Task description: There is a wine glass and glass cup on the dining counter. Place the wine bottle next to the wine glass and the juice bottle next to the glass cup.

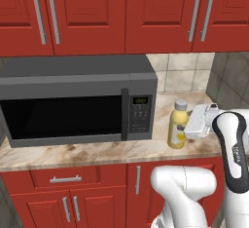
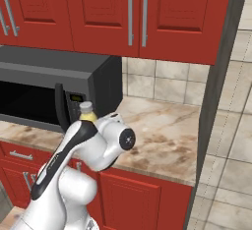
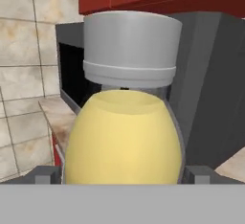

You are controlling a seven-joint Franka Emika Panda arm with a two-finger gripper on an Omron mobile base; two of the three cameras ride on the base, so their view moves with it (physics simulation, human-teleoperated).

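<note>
The juice bottle (image 1: 177,127), yellow with a pale cap, stands upright on the marbled counter just right of the microwave. Its cap (image 2: 86,108) pokes up behind my arm in the right base view. My gripper (image 1: 188,127) reaches in from the bottle's right side at body height. The hand view has the bottle (image 3: 123,137) very close, between the two fingertips (image 3: 48,175), which stand wide apart on either side of its body. The gripper (image 3: 123,176) is open around it. The wine bottle, wine glass, glass cup and dining counter are out of view.
A dark grey microwave (image 1: 73,105) sits close to the left of the bottle. Red wall cabinets (image 1: 121,12) hang above. The counter (image 2: 162,140) runs right to a tiled wall corner, with a dark panel edge (image 2: 221,76) at its end.
</note>
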